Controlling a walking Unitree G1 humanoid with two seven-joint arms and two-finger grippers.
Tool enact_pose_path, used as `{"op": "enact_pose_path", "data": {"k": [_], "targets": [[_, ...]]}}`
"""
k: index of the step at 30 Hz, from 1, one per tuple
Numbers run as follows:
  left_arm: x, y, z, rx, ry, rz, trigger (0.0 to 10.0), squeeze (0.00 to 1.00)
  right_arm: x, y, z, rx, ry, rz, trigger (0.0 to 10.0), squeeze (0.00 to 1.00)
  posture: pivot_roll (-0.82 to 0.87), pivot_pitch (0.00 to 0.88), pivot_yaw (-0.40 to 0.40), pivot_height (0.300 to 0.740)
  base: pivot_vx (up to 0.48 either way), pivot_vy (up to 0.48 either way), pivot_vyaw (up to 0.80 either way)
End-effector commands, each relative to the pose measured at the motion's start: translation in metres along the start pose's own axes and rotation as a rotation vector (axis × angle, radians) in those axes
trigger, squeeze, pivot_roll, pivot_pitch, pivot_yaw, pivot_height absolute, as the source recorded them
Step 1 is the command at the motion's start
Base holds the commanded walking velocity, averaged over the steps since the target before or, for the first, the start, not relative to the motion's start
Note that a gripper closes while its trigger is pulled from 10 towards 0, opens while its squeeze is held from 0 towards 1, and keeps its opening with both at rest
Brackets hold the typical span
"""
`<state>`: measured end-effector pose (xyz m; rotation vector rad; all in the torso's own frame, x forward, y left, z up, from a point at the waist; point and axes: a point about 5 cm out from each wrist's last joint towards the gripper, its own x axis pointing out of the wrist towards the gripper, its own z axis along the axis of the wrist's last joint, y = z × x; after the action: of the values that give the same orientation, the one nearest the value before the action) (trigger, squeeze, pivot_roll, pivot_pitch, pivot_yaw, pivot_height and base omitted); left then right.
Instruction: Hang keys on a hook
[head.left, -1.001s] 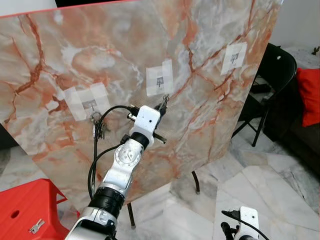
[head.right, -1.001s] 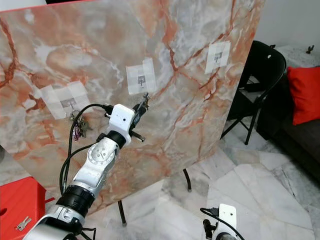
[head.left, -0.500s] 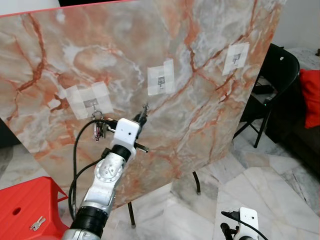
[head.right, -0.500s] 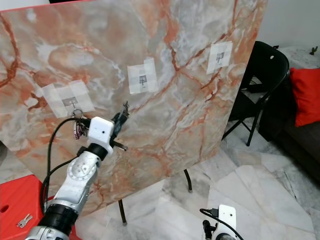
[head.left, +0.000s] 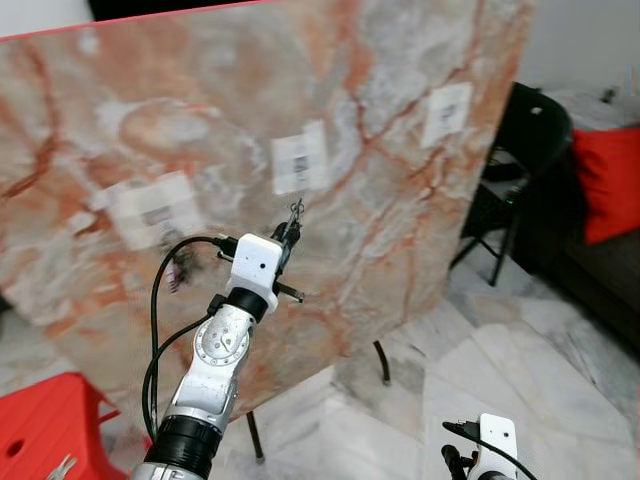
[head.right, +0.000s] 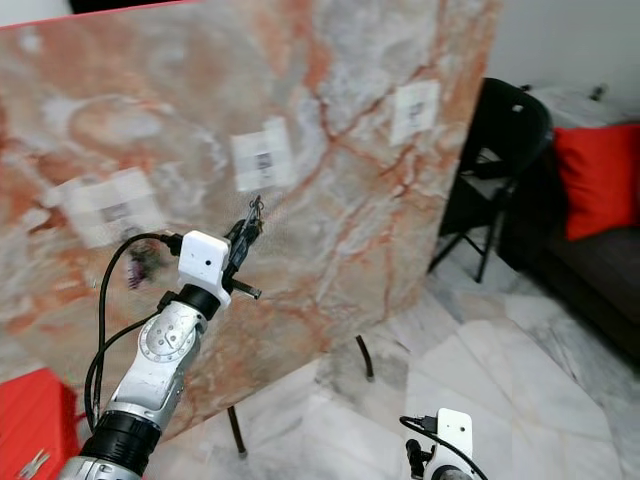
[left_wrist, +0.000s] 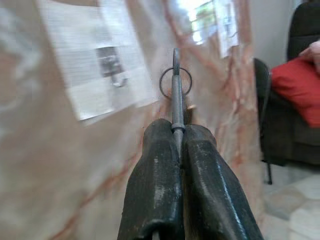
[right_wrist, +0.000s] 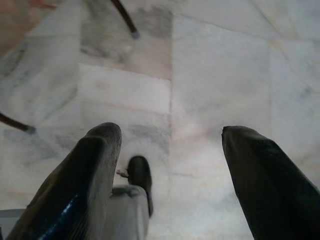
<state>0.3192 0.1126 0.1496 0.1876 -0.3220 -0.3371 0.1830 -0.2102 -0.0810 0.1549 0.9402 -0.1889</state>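
Left end effector (left_wrist: 179, 145) clamped on key (left_wrist: 175, 90), ring at 6 o'clock of hook (left_wrist: 116, 79), apart; right end effector (right_wrist: 170, 165) wide open, empty.

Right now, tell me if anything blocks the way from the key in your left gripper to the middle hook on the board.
Nothing visible does. The left gripper is shut on the key, whose ring hangs in open air just below the middle hook on its taped patch of the board.

orange-veined marble board (head.left: 400, 210), red cushion (head.left: 610, 180), black chair (head.left: 530, 140)
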Motion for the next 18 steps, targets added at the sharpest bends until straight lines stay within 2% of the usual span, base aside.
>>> {"op": "enact_pose_path", "data": {"k": [1, 18], "targets": [[-0.0032, 0.0013, 0.0014, 0.006, 0.0, -0.004, 10.0, 0.0, 0.0006, 0.0012, 0.0033, -0.016, -0.006, 0.004, 10.0, 0.0, 0.04, 0.0, -0.023, 0.732, 0.24, 0.0, 0.0], [-0.0025, -0.0015, 0.0028, -0.002, -0.003, -0.013, 10.0, 0.0, 0.0007, 0.0015, 0.0041, -0.019, -0.009, 0.006, 10.0, 0.0, 0.04, 0.0, -0.023, 0.732, 0.264, 0.0, 0.0]]}}
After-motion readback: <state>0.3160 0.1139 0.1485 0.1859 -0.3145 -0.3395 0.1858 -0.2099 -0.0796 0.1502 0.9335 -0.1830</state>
